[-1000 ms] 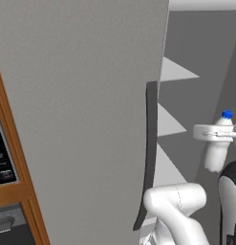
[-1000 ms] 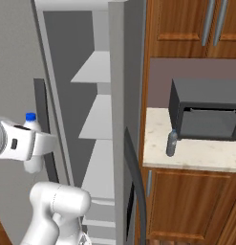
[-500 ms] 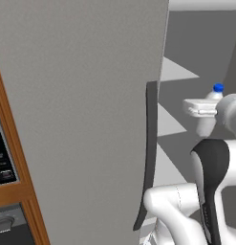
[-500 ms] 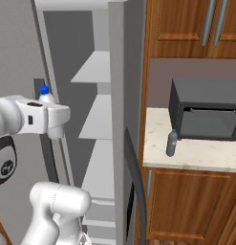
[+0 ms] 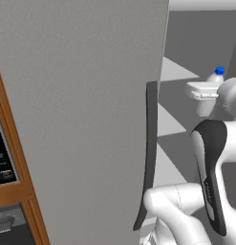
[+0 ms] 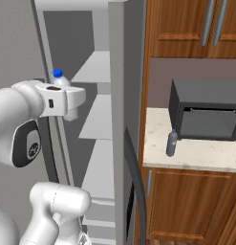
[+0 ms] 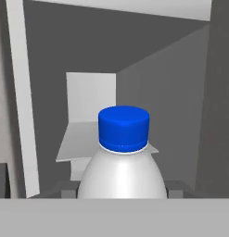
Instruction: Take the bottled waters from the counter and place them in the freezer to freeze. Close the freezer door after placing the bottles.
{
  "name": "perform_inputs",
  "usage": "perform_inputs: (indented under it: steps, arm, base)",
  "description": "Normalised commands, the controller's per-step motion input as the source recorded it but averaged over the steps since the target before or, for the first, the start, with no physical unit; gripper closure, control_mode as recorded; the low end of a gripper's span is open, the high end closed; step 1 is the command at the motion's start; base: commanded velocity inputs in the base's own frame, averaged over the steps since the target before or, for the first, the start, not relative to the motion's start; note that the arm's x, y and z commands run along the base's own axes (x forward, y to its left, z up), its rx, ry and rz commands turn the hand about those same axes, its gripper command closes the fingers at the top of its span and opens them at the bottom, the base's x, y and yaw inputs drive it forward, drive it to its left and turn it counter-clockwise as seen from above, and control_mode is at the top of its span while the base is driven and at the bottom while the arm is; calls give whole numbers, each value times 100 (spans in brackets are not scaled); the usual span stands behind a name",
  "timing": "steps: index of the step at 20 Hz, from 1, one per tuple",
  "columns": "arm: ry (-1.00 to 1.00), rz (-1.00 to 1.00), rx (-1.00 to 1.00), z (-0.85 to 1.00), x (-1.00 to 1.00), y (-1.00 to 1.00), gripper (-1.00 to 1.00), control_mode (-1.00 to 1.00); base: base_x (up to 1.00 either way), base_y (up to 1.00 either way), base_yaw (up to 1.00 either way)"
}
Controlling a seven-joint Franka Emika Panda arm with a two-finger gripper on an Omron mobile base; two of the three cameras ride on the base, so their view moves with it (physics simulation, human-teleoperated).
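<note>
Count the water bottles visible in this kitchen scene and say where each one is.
2. The whitish bottle is held upright in the gripper in front of the open freezer; the darker bottle stands on the counter beside the microwave. Others may be hidden.

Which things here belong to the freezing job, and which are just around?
Job:
whitish-clear plastic bottle with blue cap, held in the tool
smoky grey bottle on the beige speckled counter
open grey freezer's pale shelves
grey freezer door

Around:
dark grey microwave
brown wooden cabinets
</note>
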Motion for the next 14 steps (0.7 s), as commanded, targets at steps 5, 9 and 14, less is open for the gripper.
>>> perform_inputs:
  steps: [5, 9, 14]
  arm:
    - [1, 9, 0, 3, 33, -7, 100, -100]
    - [0, 11, -5, 18, 9, -1, 100, -100]
    - [0, 9, -7, 18, 7, 0, 100, -100]
  base:
    - [0, 0, 0]
    - [0, 0, 0]
    - [0, 0, 0]
